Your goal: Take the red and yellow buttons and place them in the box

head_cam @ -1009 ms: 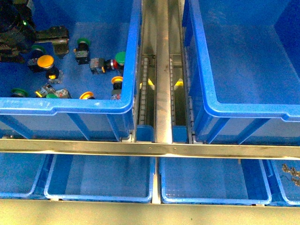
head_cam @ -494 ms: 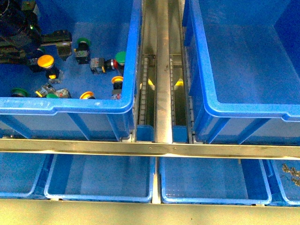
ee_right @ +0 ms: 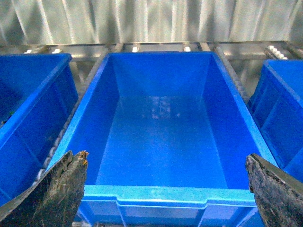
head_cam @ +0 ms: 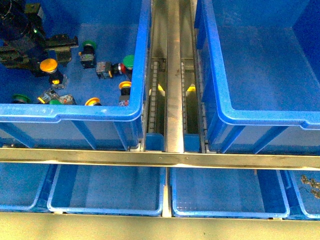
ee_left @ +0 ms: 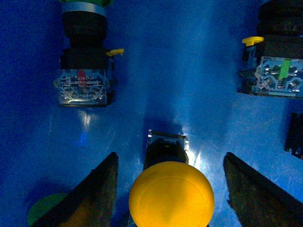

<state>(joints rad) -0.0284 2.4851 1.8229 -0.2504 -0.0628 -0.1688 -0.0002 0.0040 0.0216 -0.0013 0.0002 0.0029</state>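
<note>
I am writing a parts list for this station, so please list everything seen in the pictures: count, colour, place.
Rail: one, grey metal, running down the middle.
Left bin: one, blue, left of the rail.
Right bin: one, blue, right of the rail, nothing seen inside.
Trays: at least four, blue, in a row below the bins.
Metal parts: few, brass-brown, rightmost tray.
Yellow button: one, yellow, left bin.
Red button: one, red, left bin, near its right wall.
Green buttons: at least four, green, left bin.
Orange buttons: two, orange-yellow, left bin, near its front wall.
Left gripper: one, dark, open, around the yellow button.
Right gripper: one, dark, open, facing the right bin.
</note>
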